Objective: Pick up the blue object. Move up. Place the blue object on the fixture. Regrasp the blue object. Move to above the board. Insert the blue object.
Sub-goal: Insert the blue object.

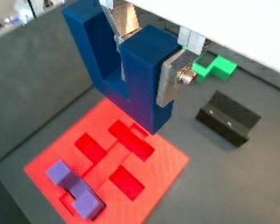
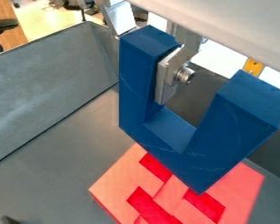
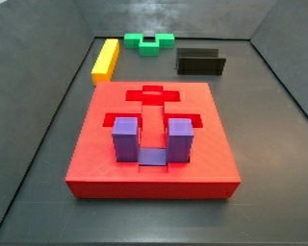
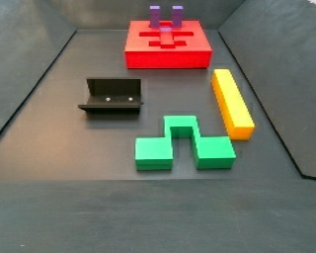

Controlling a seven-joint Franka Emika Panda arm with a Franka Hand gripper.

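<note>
The blue object (image 2: 189, 131) is gripped by the claw (image 1: 154, 61) on one prong, held high above the board (image 1: 166, 171); neither is seen in the side views. Insertion is judged next: a descent is called for toward the recess at the purple piece's (image 3: 146, 139) twelve o'clock.

No text, label, brand, number or sign can be read anywhere. The blue object (image 2: 178, 131), held in the gripper (image 2: 168, 77) above the board (image 1: 113, 153), shows plain faces, as does the fixture (image 4: 112, 96).
</note>
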